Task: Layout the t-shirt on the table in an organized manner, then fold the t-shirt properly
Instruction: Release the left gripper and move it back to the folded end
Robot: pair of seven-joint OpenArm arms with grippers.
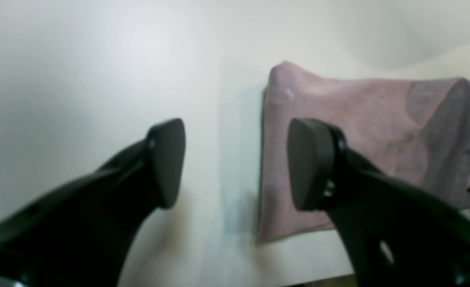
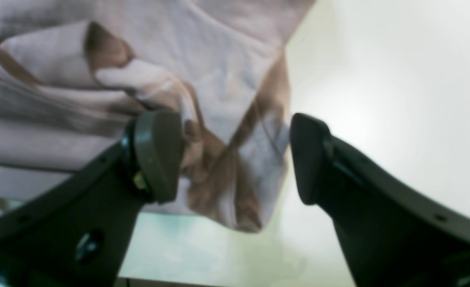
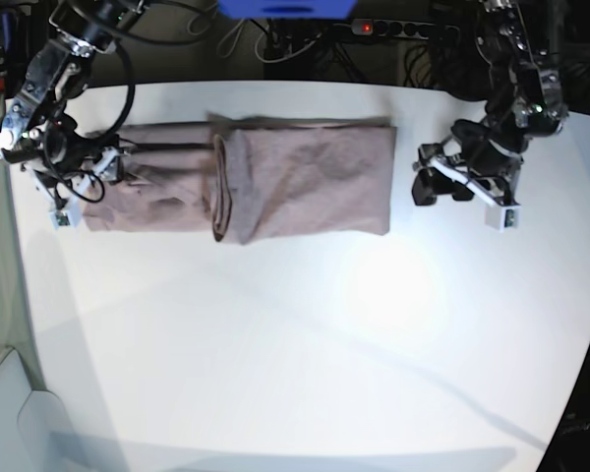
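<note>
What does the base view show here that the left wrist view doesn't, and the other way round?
Only the base view shows the whole t-shirt folded into a long band across the table, plus the right tool at its far end, above the fabric.

Only the left wrist view shows the left tool close up: jaws apart, nothing between them, one fingertip in front of the shirt and the other over bare table.

Both show the shirt's straight end edge next to the left tool, and the white tabletop.
</note>
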